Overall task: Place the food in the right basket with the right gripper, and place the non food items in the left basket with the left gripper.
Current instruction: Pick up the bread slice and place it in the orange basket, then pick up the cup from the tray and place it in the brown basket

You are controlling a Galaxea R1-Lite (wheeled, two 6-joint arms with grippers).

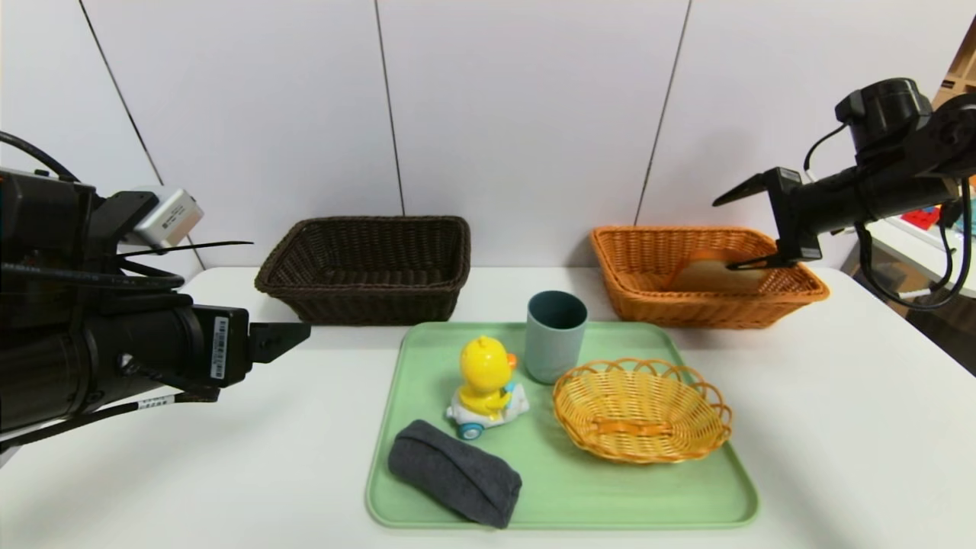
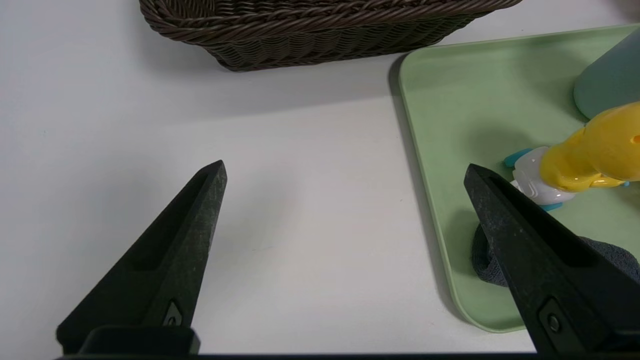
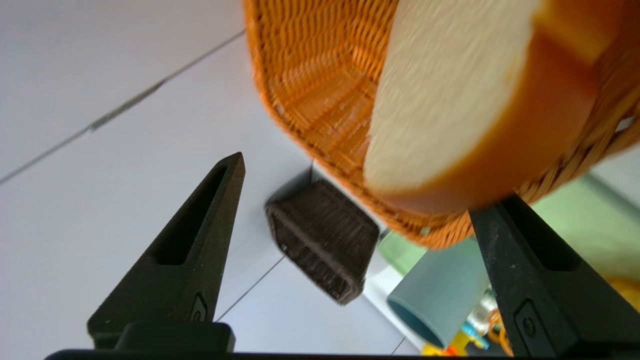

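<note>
The slice of white bread point(image 1: 717, 276) lies tilted inside the orange-tan right basket point(image 1: 686, 309). My right gripper point(image 1: 724, 235) hangs open just above it, and the bread is not clamped. In the right wrist view the bread point(image 3: 450, 90) sits against the basket wall point(image 3: 320, 90), close past one fingertip of the right gripper point(image 3: 357, 182). On the green tray stand the blue-grey cup point(image 1: 555, 335), the yellow duck toy point(image 1: 486, 381) and the grey pouch point(image 1: 455, 473). The dark brown left basket point(image 1: 366, 305) holds nothing. My left gripper point(image 1: 301, 332) hovers open over bare table point(image 2: 345, 167), left of the tray.
A green tray point(image 1: 610, 503) lies at the table's middle front. On its right part sits a small round yellow wicker bowl point(image 1: 640, 412). Both big baskets stand at the back by the white wall. A side table with coloured things shows at far right point(image 1: 915, 229).
</note>
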